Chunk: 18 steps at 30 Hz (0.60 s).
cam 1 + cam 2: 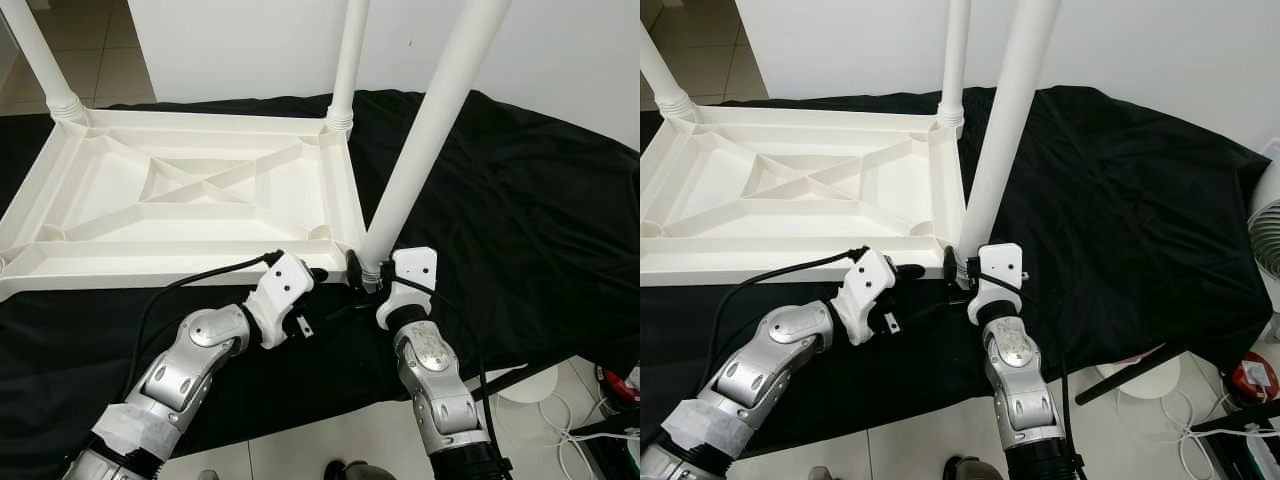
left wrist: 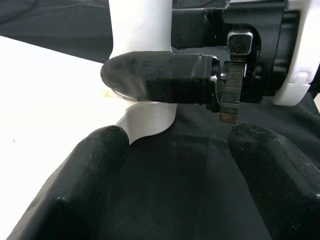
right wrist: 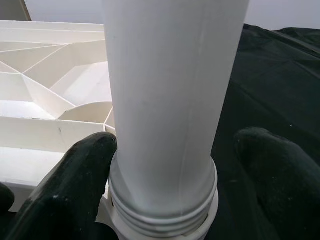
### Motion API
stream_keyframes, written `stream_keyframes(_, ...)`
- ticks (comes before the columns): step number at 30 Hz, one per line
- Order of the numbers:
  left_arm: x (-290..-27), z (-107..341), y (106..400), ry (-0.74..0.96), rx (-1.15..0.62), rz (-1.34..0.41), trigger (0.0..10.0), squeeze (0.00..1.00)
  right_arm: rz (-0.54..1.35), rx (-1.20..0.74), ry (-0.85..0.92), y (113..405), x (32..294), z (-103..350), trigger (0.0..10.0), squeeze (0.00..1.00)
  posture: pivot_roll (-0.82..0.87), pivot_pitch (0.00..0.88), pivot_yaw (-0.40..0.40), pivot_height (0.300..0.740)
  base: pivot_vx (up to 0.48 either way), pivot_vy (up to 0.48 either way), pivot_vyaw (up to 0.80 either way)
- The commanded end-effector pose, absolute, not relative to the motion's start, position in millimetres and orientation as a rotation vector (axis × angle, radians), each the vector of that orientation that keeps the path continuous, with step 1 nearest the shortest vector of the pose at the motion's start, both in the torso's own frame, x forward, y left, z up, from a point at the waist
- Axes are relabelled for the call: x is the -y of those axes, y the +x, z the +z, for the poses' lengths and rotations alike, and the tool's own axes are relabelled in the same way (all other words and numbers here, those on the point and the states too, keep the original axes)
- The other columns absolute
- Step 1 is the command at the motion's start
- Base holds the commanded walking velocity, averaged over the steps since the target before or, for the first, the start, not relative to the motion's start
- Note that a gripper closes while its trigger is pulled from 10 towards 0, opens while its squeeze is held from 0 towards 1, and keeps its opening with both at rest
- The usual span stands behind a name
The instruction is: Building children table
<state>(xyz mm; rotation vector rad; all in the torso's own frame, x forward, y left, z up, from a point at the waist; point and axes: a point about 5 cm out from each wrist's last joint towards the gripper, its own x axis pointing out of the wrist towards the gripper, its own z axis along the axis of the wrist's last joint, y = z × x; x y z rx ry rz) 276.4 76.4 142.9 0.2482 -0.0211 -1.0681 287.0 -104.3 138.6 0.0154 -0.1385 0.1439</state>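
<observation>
With the inverted tabletop (image 1: pixel 190 190) laid on the black cloth (image 1: pixel 520 210), a leg (image 1: pixel 420 150) is being seated at its near right corner, straddled loosely by the spread right gripper (image 1: pixel 372 272) while the left gripper (image 1: pixel 325 275), fingers parted, waits beside; a firm twisting grip seems needed next.

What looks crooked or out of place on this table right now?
The near right leg leans, tilting right compared with the far legs. Its threaded base sits only partly in the corner socket of the upturned tabletop, threads exposed. The right end effector straddles it, one finger clear of the leg.
</observation>
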Motion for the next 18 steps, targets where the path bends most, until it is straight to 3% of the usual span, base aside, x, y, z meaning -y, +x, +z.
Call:
stream_keyframes(1,-78.0,142.0,274.3,0.261,0.021,-1.075,10.0,0.0,0.133,0.126,0.023,287.2,108.7,136.7,10.0,1.0,-0.01,0.104,-0.071,0.74,0.0,0.0,0.0)
stream_keyframes(2,-79.9,142.5,274.7,0.263,0.021,-1.075,10.0,0.0,0.152,0.125,0.018,289.7,111.3,137.2,10.0,0.0,0.0,0.096,-0.071,0.74,0.0,0.0,0.0)
stream_keyframes(18,-85.9,146.9,277.2,0.235,0.039,-1.071,10.0,0.0,0.333,0.131,-0.046,307.1,127.4,144.8,10.0,0.0,0.01,0.084,-0.068,0.74,0.0,0.0,0.0)
